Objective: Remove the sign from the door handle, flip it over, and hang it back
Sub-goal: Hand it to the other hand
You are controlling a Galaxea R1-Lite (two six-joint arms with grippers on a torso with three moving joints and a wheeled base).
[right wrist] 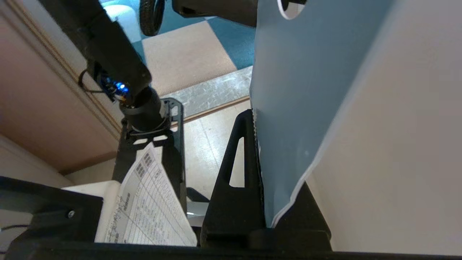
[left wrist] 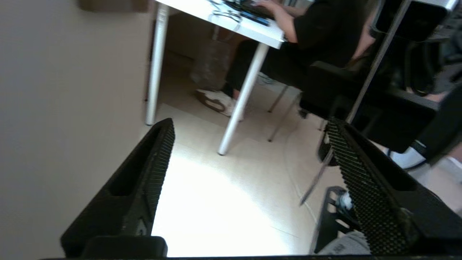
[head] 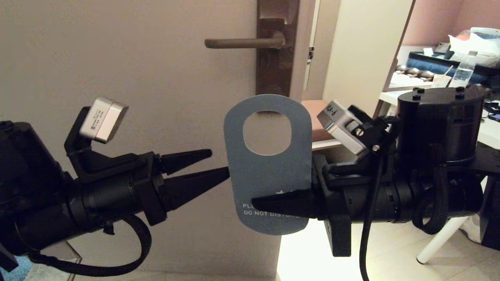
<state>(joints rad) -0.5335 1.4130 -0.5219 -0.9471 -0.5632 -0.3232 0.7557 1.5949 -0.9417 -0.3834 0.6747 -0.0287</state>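
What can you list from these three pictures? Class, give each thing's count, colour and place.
Grey-blue card door sign: one, off the handle, held below it, printed face to the head camera.
Dark bronze lever door handle: one, on the beige door, bare.
White table: one, right background.
Clear plastic bottle: one, right background.
Seated person in black: one, at the table.
Right gripper: black, shut on the sign's lower part.
Left gripper: black, open, beside the sign's left edge.
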